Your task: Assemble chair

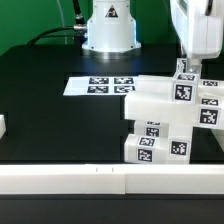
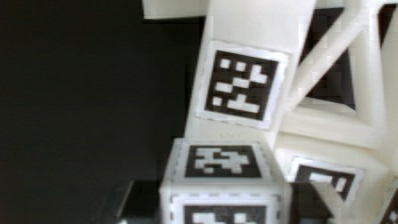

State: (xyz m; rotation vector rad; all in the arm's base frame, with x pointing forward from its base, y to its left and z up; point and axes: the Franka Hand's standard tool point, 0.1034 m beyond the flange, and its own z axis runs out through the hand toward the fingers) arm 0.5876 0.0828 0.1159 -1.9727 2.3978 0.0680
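The chair, a blocky white stack of tagged pieces, stands on the black counter at about four o'clock in the exterior view. The hand comes down from above onto its upper right part, at about two o'clock, fingers drawn partly in; they most likely pinch a piece there. The marker board lies flat near the centre, just beside the chair. In the wrist view a tagged bar fills the picture above a tagged block.
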